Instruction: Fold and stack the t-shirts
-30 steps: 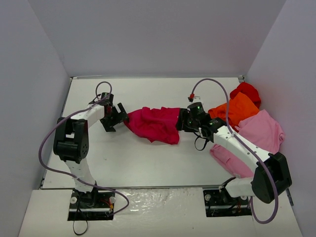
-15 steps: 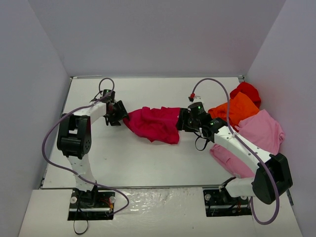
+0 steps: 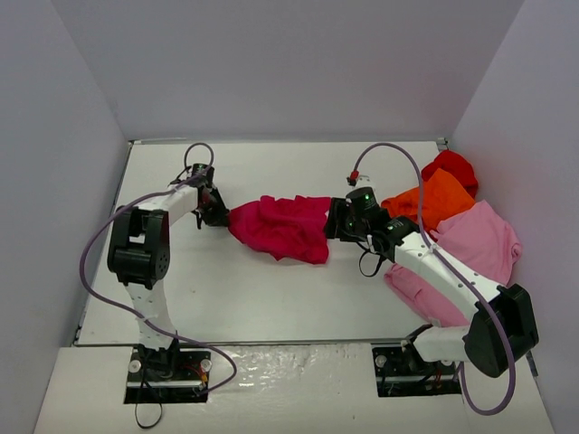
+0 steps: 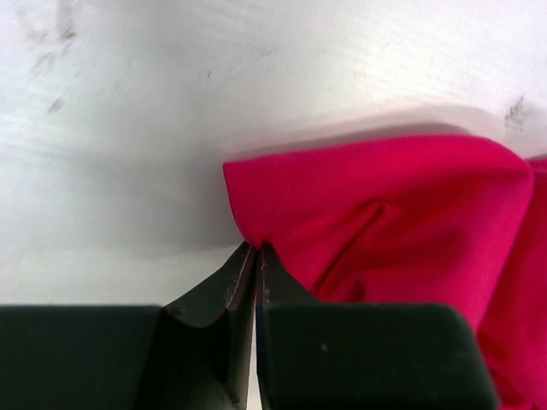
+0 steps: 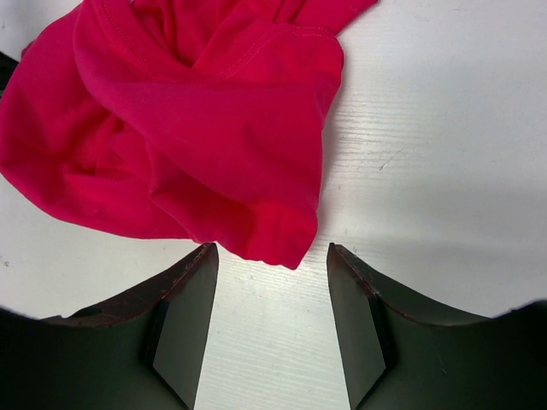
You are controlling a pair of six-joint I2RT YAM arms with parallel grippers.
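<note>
The raspberry shirt (image 3: pixel 280 228) is lying crumpled at mid-table (image 3: pixel 271 298), between the two grippers. The left gripper (image 4: pixel 255 249) is sitting low at the shirt's left edge; its jaws are pressing fully together and pinching the corner of the hem, where the cloth is puckering toward the tips. The right gripper (image 5: pixel 269 249) is hovering at the shirt's right edge with its jaws standing about half open; a rounded fold of the cloth is reaching between the fingertips (image 5: pixel 201 256) without touching either, so nothing is being gripped on that side. The orange shirt (image 3: pixel 439 199), the red shirt (image 3: pixel 452 165) and the pink shirt (image 3: pixel 479 240) are lying bunched together at the right side of the table, apart from the raspberry shirt, with the right arm crossing over the pink shirt
</note>
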